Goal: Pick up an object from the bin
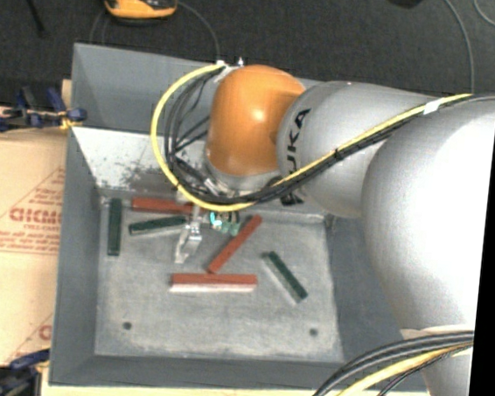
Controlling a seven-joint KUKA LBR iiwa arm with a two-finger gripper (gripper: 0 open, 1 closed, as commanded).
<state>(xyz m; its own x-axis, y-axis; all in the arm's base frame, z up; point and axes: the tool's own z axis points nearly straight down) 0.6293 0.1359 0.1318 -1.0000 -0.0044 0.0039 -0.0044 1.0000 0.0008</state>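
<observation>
Green stick (158,225) in the bin (216,326) lies just left of my gripper (190,244), a slanted red stick (234,244) just right; open or closed, I cannot tell.

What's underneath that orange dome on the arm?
The gripper hangs there, between a green stick and a slanting red stick. A second red stick runs under the cables, its end covered, like the bin floor behind.

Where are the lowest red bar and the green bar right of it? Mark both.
Lowest red bar (214,281): camera view, middle of its top face.
Green bar (284,276): camera view, middle of its length.
</observation>
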